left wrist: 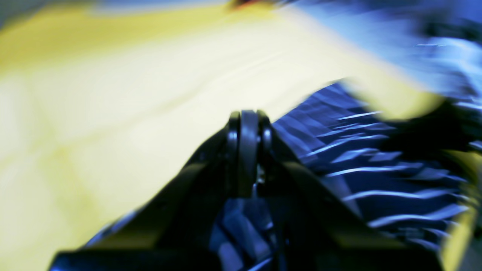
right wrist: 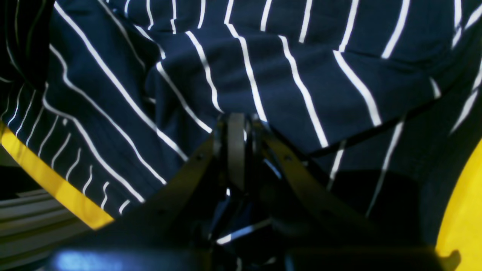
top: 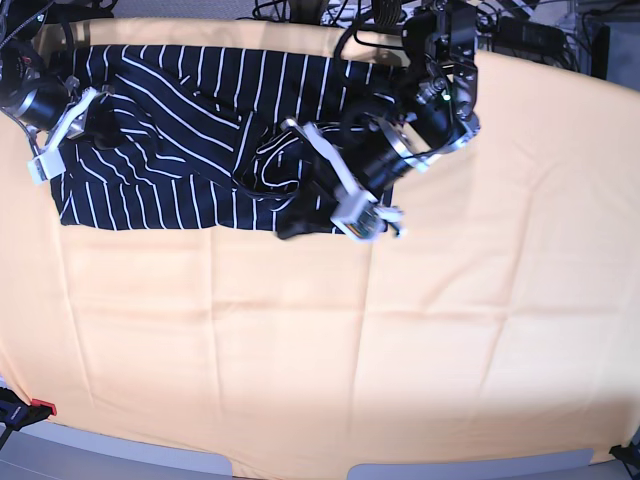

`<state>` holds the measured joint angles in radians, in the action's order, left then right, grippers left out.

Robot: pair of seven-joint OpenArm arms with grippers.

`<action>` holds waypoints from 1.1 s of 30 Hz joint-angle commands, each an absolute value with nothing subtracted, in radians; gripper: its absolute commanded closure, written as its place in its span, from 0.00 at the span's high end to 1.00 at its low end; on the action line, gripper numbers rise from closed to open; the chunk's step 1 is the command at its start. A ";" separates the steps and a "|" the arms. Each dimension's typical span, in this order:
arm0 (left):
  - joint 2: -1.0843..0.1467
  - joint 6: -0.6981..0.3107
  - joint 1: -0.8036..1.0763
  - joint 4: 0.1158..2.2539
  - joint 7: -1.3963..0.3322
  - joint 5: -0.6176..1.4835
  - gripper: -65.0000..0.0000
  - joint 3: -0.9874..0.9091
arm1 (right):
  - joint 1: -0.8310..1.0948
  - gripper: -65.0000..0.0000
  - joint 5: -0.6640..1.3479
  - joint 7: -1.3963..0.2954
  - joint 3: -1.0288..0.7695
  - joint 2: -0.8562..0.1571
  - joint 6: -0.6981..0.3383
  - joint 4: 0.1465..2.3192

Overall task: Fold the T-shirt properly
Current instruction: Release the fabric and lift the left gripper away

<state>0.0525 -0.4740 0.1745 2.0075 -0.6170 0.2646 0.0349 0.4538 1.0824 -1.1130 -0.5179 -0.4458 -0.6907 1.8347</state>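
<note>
The navy pinstriped T-shirt (top: 170, 150) lies crumpled at the back left of the yellow-covered table (top: 400, 330). Its right part is bunched and drawn over toward the middle. My left gripper (top: 292, 222) sits at the shirt's front right edge. In the blurred left wrist view its jaws (left wrist: 246, 124) are closed, with striped cloth (left wrist: 357, 162) beside and under them. My right gripper (top: 100, 125) is at the shirt's left end. In the right wrist view it (right wrist: 235, 124) is shut, with shirt cloth (right wrist: 263, 56) gathered around the tips.
Cables and equipment (top: 300, 10) line the table's back edge. A red clamp (top: 30, 408) sits at the front left corner. The yellow cover spreads over the front and right of the table (left wrist: 113, 94). In the right wrist view the table edge (right wrist: 49, 180) shows beside the shirt.
</note>
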 commanded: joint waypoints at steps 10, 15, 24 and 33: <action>-0.128 -0.321 0.228 2.028 -0.595 0.131 0.00 0.013 | 0.451 0.07 1.104 -1.100 -0.524 -0.463 -0.698 1.852; -0.155 -0.324 0.273 2.027 -0.596 0.130 0.00 0.012 | 0.451 0.07 1.104 -1.100 -0.524 -0.463 -0.698 1.852; -0.155 -0.466 0.340 2.027 -0.607 0.239 0.00 0.013 | 0.451 0.07 1.104 -1.100 -0.524 -0.463 -0.698 1.852; -0.154 -0.698 0.385 2.027 -0.616 0.561 0.00 0.014 | 0.451 0.07 1.104 -1.100 -0.524 -0.463 -0.698 1.852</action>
